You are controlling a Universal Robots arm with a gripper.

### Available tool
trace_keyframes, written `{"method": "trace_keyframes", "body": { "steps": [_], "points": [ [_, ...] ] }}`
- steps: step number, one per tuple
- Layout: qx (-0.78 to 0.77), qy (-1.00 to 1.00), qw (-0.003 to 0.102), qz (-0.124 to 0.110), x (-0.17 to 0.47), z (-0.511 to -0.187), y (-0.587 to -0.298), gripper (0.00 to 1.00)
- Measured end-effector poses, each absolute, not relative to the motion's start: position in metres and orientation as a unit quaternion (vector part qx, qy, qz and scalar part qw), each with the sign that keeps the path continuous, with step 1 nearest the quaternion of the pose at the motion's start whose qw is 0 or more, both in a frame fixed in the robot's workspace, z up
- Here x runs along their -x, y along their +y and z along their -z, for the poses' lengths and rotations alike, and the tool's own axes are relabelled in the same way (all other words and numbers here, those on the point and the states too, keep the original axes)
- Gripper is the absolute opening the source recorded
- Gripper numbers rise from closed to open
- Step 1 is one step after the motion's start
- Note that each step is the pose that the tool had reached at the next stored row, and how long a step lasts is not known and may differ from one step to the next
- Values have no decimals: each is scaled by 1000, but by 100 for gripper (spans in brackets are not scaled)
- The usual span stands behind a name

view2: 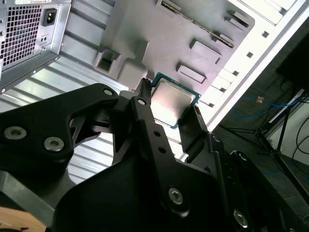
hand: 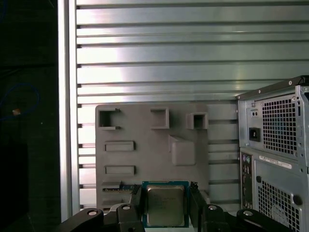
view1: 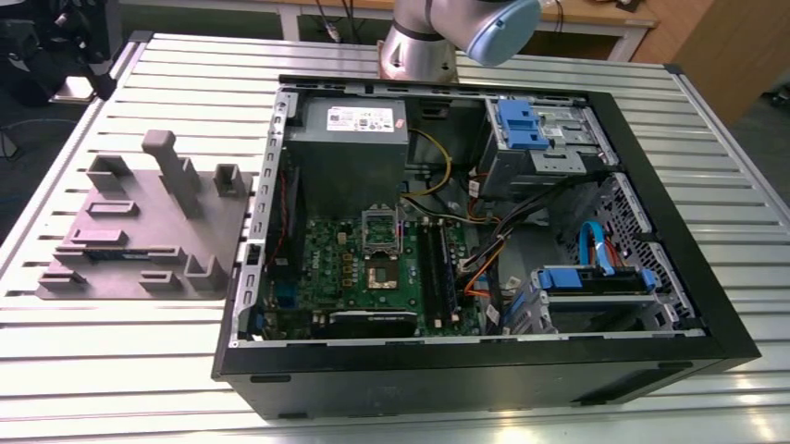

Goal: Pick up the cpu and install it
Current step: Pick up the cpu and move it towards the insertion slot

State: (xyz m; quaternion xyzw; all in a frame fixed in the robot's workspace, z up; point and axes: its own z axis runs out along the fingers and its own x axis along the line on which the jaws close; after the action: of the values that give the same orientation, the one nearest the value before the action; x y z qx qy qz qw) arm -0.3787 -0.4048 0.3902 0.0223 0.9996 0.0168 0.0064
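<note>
The cpu (view2: 171,101) (hand: 165,205), a small square chip with a shiny metal top and a green rim, sits between the two black fingers of my gripper (view2: 170,99) (hand: 165,198), which is shut on it. In both wrist views it hangs well above the grey parts fixture (view2: 159,34) (hand: 145,130) on the slatted table. In the exterior view, the open computer case (view1: 494,365) lies on its side with the green motherboard inside. The motherboard's cpu socket (view1: 385,273) is uncovered and its bracket (view1: 383,227) is raised.
The robot arm (view1: 445,37) rises behind the case. A grey power supply (view1: 351,125) sits at the case's far end, with drive cages with blue clips (view1: 531,125) and loose cables (view1: 494,250) at the exterior view's right. The case's rear panel (hand: 275,145) stands beside the fixture (view1: 136,231).
</note>
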Motion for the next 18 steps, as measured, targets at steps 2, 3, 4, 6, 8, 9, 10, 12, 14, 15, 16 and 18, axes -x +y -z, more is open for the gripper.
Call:
{"method": "trace_keyframes", "body": {
  "steps": [2, 3, 4, 6, 8, 9, 10, 12, 14, 15, 16, 18],
  "points": [
    [-22, 1000, 6, -17, 378, -390, -405, 47],
    [-22, 1000, 6, -17, 378, -390, -405, 47],
    [-22, 1000, 6, -17, 377, -390, -405, 47],
    [-22, 1000, 6, -17, 376, -390, -405, 47],
    [-22, 1000, 6, -17, 376, -390, -405, 47],
    [-22, 1000, 6, -17, 376, -390, -405, 47],
    [-22, 1000, 6, -17, 375, -390, -405, 47],
    [-22, 1000, 6, -17, 374, -390, -405, 47],
    [-22, 1000, 6, -17, 373, -390, -405, 47],
    [-22, 1000, 6, -17, 373, -390, -405, 47],
    [-22, 1000, 6, -17, 372, -390, -405, 47],
    [-22, 1000, 6, -17, 371, -390, -405, 47]
  ]
}}
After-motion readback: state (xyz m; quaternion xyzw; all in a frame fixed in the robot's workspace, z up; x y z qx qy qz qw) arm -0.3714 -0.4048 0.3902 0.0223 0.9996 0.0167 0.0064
